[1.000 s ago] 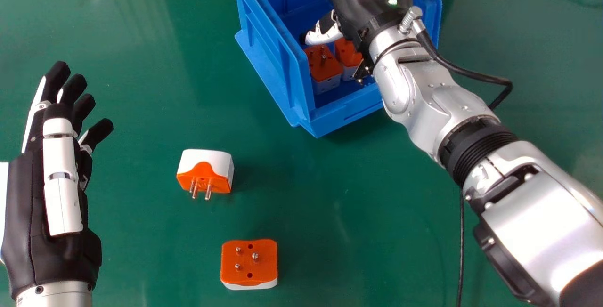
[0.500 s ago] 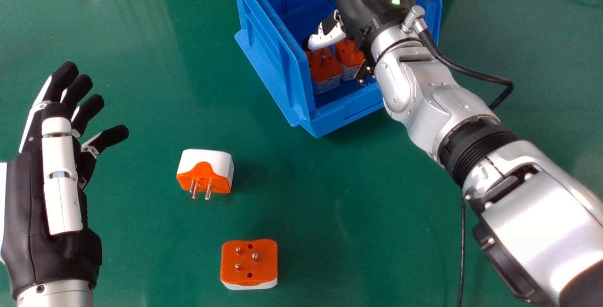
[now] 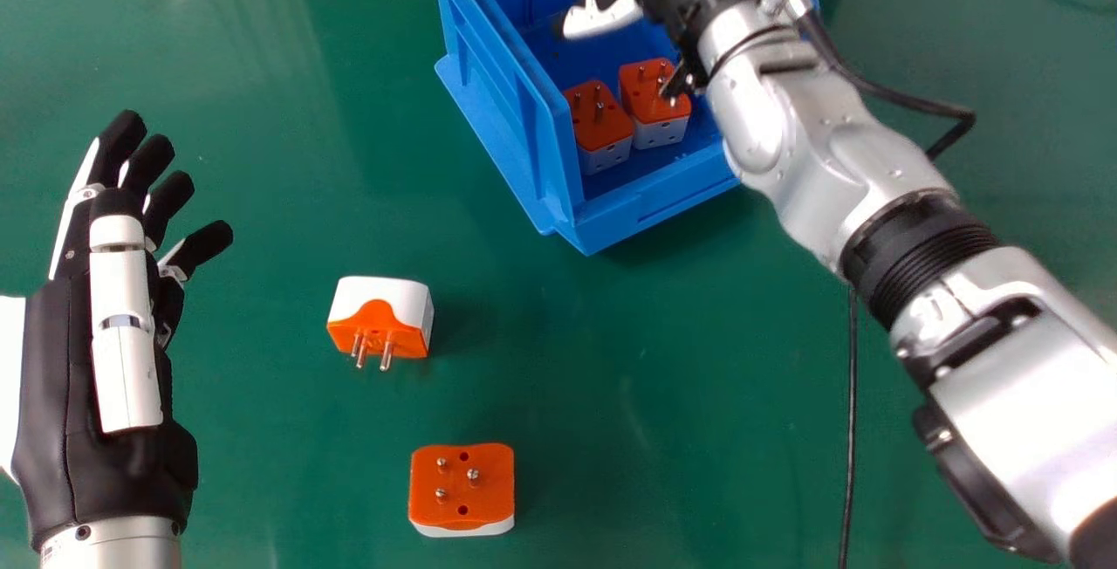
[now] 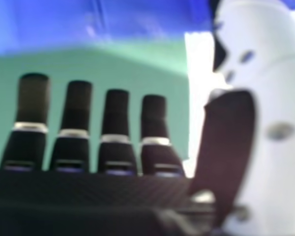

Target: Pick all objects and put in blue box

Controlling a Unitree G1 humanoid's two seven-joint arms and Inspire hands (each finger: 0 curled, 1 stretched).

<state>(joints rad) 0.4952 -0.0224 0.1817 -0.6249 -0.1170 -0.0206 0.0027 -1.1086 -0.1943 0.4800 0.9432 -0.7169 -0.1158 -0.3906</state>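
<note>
Separating blue box point(image 3: 654, 205) edge from 2 plugs point(image 3: 380, 316): broad green tabletop point(image 3: 541, 342).

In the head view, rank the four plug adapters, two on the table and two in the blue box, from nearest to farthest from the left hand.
Nearest to the left hand first:
1. Side-lying adapter, on the table
2. Pins-up adapter, on the table, nearer the view's bottom
3. Left boxed adapter, in the blue box
4. Right boxed adapter
</note>
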